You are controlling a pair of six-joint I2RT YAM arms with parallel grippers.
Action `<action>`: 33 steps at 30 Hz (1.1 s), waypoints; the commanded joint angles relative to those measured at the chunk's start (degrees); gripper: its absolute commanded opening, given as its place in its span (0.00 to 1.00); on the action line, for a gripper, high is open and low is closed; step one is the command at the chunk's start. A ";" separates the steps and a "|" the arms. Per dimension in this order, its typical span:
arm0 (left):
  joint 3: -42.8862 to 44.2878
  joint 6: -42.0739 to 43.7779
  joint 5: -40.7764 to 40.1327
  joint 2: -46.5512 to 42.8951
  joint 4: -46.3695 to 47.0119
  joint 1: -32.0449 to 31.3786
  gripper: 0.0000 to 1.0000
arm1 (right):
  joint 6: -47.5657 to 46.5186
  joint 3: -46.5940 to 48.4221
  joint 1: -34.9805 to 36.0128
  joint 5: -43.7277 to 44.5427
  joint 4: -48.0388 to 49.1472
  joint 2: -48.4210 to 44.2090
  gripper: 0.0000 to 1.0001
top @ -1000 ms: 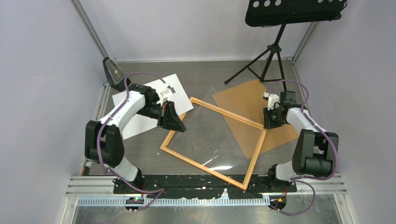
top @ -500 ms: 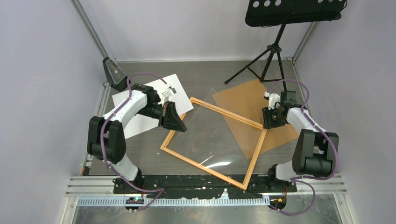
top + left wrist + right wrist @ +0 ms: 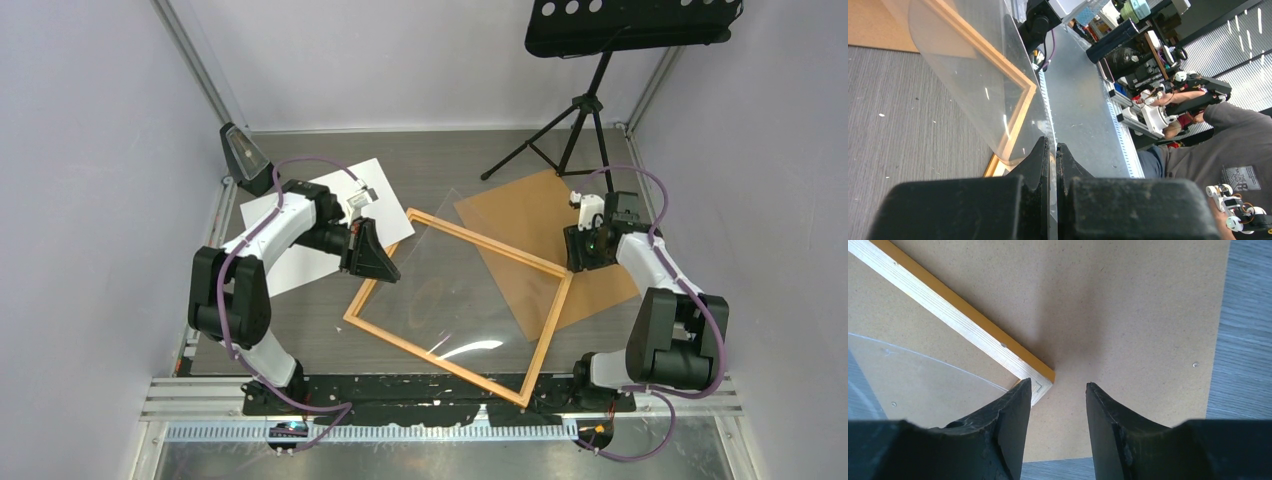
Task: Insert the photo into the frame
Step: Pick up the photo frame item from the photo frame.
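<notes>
The photo (image 3: 296,266) lies white side up at the left rear, partly under my left arm. The orange frame (image 3: 435,360) lies flat mid-table. A clear sheet (image 3: 460,290) lies across it, bowed upward. My left gripper (image 3: 384,274) is shut on the sheet's left edge beside the frame's left rail. The left wrist view shows the jaws (image 3: 1053,145) pinching the sheet (image 3: 973,75) above the frame (image 3: 1020,107). My right gripper (image 3: 578,263) is open and empty just above the frame's right corner (image 3: 1040,382), its fingertips (image 3: 1058,390) over the brown backing board (image 3: 1128,305).
The brown backing board (image 3: 530,220) lies at the right rear, partly under the frame. A black music stand (image 3: 585,110) stands on its tripod at the back right. A dark wedge-shaped object (image 3: 240,152) sits at the rear left corner. Walls close in three sides.
My right wrist has shifted slightly backward near the frame's right corner. The left gripper holds the clear sheet in nearly the same place.
</notes>
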 commanded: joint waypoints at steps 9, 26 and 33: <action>-0.76 2.53 0.93 0.15 -8.86 0.47 0.00 | 1.26 3.25 -0.26 0.17 0.61 -2.59 0.51; -0.91 2.74 1.60 1.17 -8.89 1.19 0.00 | 1.29 2.60 -0.25 -0.33 1.04 -2.15 0.51; -0.39 2.30 2.00 1.93 -8.87 1.25 0.00 | 1.28 2.47 -0.26 -0.42 1.11 -2.08 0.51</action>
